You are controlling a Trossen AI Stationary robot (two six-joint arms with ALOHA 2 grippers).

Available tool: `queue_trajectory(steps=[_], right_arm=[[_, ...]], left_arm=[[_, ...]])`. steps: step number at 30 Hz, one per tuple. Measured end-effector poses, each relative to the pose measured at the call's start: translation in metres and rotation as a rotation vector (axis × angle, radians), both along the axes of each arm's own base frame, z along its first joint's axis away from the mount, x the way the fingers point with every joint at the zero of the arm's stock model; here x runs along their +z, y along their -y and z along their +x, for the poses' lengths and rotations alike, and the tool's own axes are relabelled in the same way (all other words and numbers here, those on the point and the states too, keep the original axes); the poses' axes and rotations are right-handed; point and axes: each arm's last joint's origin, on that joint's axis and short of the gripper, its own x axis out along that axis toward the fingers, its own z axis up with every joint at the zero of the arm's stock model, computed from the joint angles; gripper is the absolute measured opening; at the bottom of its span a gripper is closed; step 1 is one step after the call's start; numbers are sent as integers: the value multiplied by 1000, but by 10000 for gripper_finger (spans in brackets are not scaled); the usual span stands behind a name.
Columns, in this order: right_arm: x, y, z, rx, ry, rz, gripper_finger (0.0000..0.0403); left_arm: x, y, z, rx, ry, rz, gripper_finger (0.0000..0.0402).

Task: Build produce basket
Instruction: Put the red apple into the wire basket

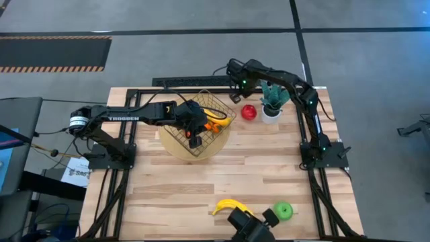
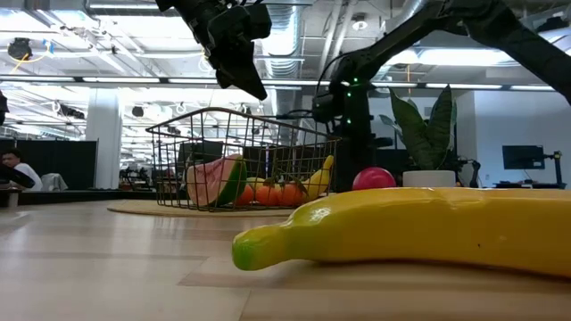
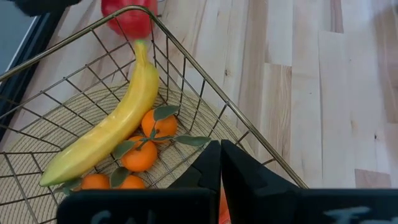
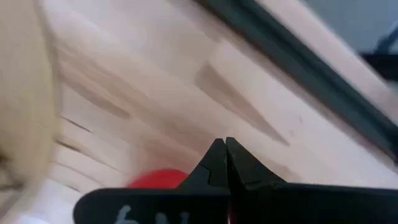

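The wire basket (image 1: 208, 107) stands on a round tan mat (image 1: 176, 149). It holds a yellow banana (image 3: 106, 137), small orange pieces with green leaves (image 3: 149, 140) and a pink-and-green slice (image 2: 219, 178). My left gripper (image 1: 195, 140) hovers shut above the basket's near side (image 3: 221, 155), touching nothing. A red apple (image 1: 249, 112) lies on the table just right of the basket. My right gripper (image 1: 236, 97) points down, shut, just beyond the apple (image 4: 158, 179) toward the far edge, clear of it. A second banana (image 1: 232, 205) and a green apple (image 1: 284, 211) lie near the front edge.
A green potted plant in a white pot (image 1: 272, 102) stands right of the red apple, close to the right arm. A dark camera mount (image 1: 245, 227) sits at the front edge between the banana and the green apple. Bare wood (image 1: 269, 165) lies mid-table.
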Motion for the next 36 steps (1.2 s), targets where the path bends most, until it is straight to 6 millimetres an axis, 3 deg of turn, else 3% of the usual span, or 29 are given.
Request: queue_trajectory(steps=[6, 21, 31, 36], right_arm=[[-1, -17, -2, 28, -102, 81, 0], [0, -85, 33, 200, -171, 149, 0], [2, -106, 39, 215, -224, 130, 0], [16, -104, 43, 187, -218, 41, 0]], left_arm=[[0, 0, 0, -2, -1, 1, 0], [-1, 0, -1, -9, -19, 5, 0], [-2, 0, -2, -32, -30, 23, 0], [-2, 1, -2, -55, -26, 8, 0]])
